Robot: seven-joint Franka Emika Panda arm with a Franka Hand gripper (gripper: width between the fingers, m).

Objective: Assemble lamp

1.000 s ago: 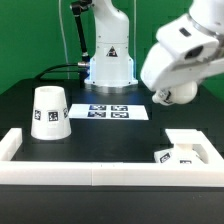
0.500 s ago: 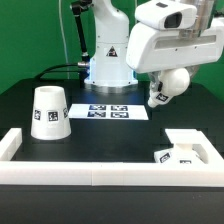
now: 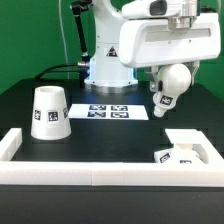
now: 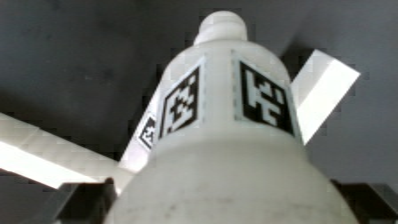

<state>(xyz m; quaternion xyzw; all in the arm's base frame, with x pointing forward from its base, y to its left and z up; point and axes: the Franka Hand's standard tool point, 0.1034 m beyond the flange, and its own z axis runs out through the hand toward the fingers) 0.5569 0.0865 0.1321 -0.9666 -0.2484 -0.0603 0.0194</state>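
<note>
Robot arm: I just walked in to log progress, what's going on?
The gripper holds the matte white round bulb with a neck in the air. The white truncated-cone shade stands on the black table at the exterior view's left; the small white square wedge base sits by the white rails at its right. No parts are joined yet.

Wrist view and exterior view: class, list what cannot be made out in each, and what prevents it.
- Wrist view: the bulb fills the middle of the frame and hides most of the base; the shade is out of sight.
- Exterior view: the base blends into the white rail; its tags are too small to read.
</note>
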